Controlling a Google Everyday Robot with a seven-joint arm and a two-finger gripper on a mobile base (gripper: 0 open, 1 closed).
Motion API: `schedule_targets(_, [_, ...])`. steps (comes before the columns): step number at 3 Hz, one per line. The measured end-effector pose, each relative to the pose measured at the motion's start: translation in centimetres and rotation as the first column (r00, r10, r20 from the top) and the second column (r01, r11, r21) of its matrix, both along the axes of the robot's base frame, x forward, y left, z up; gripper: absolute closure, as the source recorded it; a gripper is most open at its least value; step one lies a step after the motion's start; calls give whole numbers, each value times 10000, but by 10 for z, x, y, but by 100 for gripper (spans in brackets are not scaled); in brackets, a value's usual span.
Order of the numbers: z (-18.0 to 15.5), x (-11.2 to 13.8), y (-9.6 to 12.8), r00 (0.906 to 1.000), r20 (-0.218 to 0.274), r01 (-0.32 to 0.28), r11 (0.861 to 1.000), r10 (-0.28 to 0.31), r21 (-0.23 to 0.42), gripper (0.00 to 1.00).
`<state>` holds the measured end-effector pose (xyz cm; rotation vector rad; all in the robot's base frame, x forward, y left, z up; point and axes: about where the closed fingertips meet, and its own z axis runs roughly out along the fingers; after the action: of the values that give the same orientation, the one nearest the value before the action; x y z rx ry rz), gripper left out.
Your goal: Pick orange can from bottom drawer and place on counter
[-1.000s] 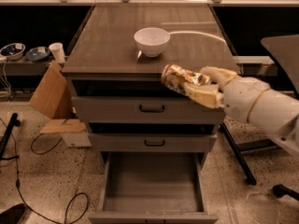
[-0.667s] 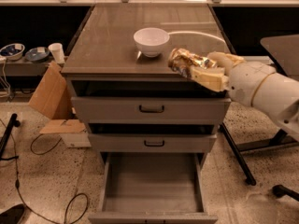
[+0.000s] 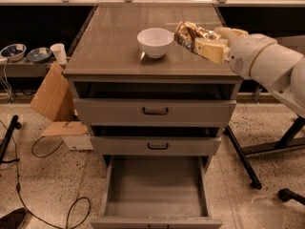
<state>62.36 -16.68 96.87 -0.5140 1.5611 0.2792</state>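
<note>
My gripper [image 3: 202, 41] is shut on the orange can [image 3: 188, 34], a shiny golden-brown can held on its side above the right part of the counter [image 3: 114, 37], just right of the white bowl [image 3: 155, 42]. The white arm [image 3: 267, 66] reaches in from the right. The bottom drawer [image 3: 155, 187] is pulled fully out below, its bare grey floor showing with nothing on it.
Two grey drawer fronts with black handles [image 3: 155, 111] sit above the open drawer. Cardboard [image 3: 50, 94] leans at the cabinet's left. Bowls and a cup [image 3: 59, 53] stand on a low shelf at left. Cables lie on the floor; a black stand leg [image 3: 243, 156] is at right.
My gripper has carried the can up and slightly to the right, from in front of the counter's right edge to over the counter top beside the bowl.
</note>
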Motion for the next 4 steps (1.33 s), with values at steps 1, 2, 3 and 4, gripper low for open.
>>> schedule_targets(1, [9, 29, 4, 9992, -67, 395, 9988, -393, 275, 100])
schedule_targets(2, [9, 62, 2, 9967, -293, 767, 9957, -752, 515, 100])
schedule_targets(3, [-7, 93, -18, 9926, -606, 1093, 9920, -1055, 626, 100])
schedule_targets(4, [-24, 113, -47, 9875, -820, 1409, 9867, -1343, 805, 100])
